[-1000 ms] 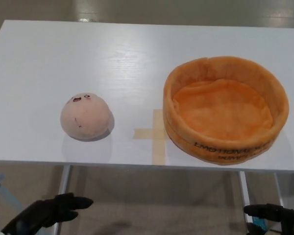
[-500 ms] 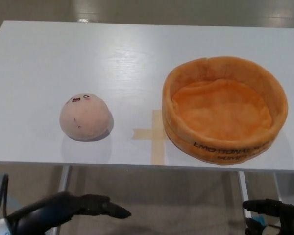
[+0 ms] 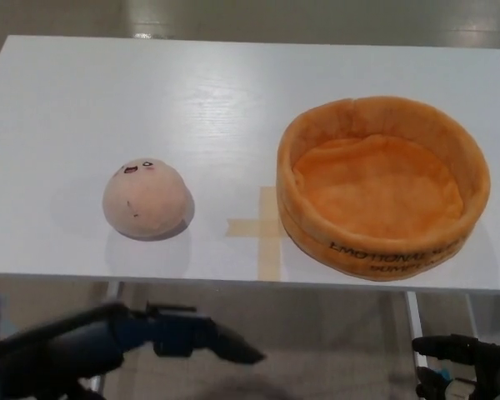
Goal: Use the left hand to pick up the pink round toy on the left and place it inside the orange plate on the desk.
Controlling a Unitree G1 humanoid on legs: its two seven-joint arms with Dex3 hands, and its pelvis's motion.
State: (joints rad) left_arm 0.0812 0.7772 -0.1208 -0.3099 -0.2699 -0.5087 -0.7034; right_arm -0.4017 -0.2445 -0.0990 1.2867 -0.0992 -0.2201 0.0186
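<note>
The pink round toy (image 3: pixel 146 198), with a small face on top, rests on the white desk (image 3: pixel 150 92), left of centre near the front edge. The orange plush plate (image 3: pixel 375 254) stands to its right with nothing inside. My left hand (image 3: pixel 192 335) is blurred at the bottom left, below the desk's front edge. It is stretched out to the right with its fingers extended, holding nothing, well short of the toy. My right hand (image 3: pixel 462 371) shows at the bottom right corner, open and below the desk.
A tan tape cross (image 3: pixel 262 227) marks the desk between the toy and the plate. Desk legs (image 3: pixel 108 300) and the floor show under the front edge.
My left hand has risen and swept to the right below the desk edge, from the bottom left corner towards the middle. The toy, the plate and the right hand have stayed in place.
</note>
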